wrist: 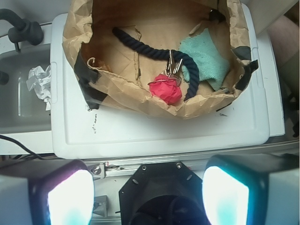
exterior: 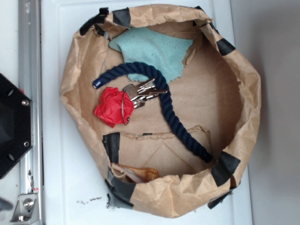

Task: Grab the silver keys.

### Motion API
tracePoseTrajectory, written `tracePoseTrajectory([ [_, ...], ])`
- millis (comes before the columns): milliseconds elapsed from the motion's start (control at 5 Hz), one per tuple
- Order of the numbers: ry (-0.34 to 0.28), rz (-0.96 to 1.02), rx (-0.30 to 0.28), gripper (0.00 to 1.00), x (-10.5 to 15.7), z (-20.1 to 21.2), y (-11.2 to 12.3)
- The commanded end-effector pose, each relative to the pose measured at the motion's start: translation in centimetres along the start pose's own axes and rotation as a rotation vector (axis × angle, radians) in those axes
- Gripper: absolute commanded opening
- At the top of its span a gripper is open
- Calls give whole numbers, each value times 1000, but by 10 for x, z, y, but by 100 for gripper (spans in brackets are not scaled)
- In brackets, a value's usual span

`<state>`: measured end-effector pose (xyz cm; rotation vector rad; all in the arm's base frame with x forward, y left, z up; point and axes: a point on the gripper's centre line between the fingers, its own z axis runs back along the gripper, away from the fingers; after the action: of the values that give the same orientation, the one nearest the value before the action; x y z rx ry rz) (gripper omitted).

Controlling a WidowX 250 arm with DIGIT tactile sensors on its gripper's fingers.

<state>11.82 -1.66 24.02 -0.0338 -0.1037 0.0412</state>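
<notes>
The silver keys (exterior: pixel 143 92) lie on the floor of a brown paper bag (exterior: pixel 234 84), between a red paper wad (exterior: pixel 112 108) and a thick navy rope (exterior: pixel 171 112) that curves over them. In the wrist view the keys (wrist: pixel 174 65) sit just above the red wad (wrist: pixel 166 89), under the rope (wrist: pixel 187 70). My gripper (wrist: pixel 147 197) hangs well back from the bag, above the black robot base (wrist: pixel 159 197). Its two pale glowing fingers (wrist: pixel 70 199) stand wide apart with nothing between them. The gripper does not show in the exterior view.
A teal cloth (exterior: pixel 152 49) lies at the bag's far side. The bag's crumpled walls (wrist: pixel 136 101), patched with black tape (exterior: pixel 227 166), stand up around everything. The bag rests on a white tray (wrist: pixel 159 133). Crumpled white paper (wrist: pixel 40 84) lies in a side bin.
</notes>
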Motion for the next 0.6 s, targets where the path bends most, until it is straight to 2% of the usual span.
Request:
tracePoseTrajectory([
  [0, 0, 0, 0, 100, 0, 0, 0],
  [200, 256, 217, 183, 100, 44, -47, -23],
  [400, 514, 416, 276, 100, 83, -80, -28],
])
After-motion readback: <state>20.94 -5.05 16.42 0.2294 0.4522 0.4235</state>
